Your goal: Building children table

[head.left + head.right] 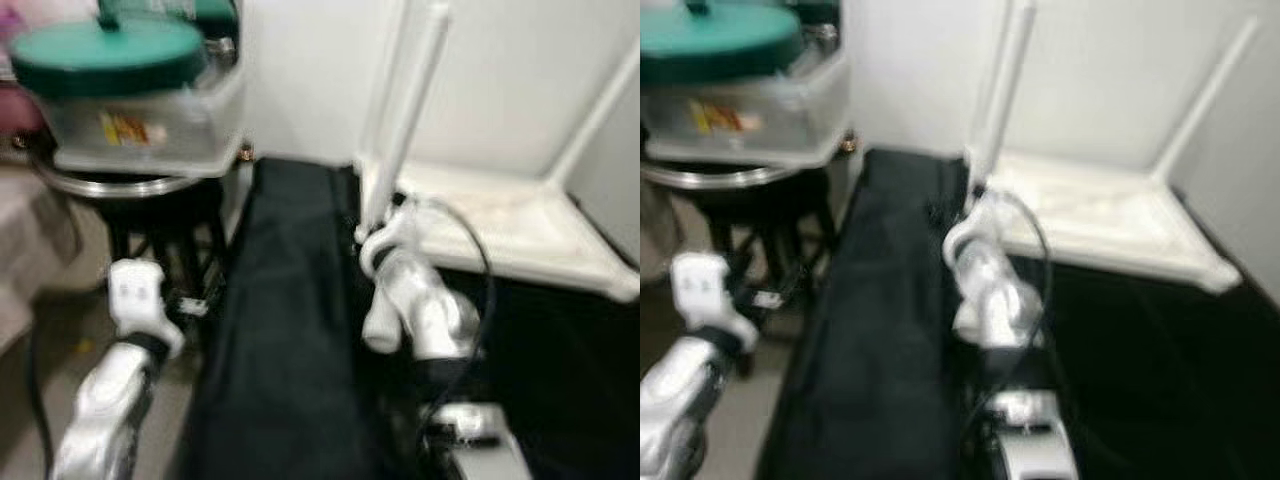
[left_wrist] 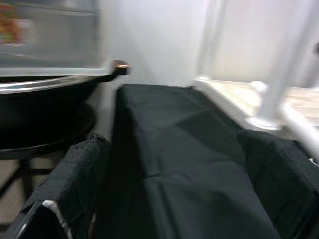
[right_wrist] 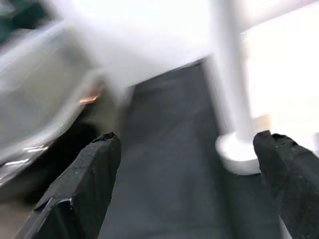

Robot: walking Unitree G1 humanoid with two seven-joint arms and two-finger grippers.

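Observation:
A white children's table (image 1: 500, 225) lies upside down on a black cloth (image 1: 290, 330), its legs pointing up. One white leg (image 1: 412, 110) rises at the near left corner, and another leg (image 1: 600, 110) slants up at the right. My right arm (image 1: 415, 300) reaches to the foot of the near leg. In the right wrist view the right gripper (image 3: 187, 142) is open, with the leg (image 3: 232, 74) standing between its fingers, close to one of them. My left arm (image 1: 120, 370) is low at the left. Its gripper (image 2: 169, 142) is open at the cloth's left edge, holding nothing.
A clear plastic box with a green lid (image 1: 110, 50) sits on a dark round pan and stand (image 1: 130, 190) at the left. A white wall (image 1: 300, 70) stands behind. All views are blurred.

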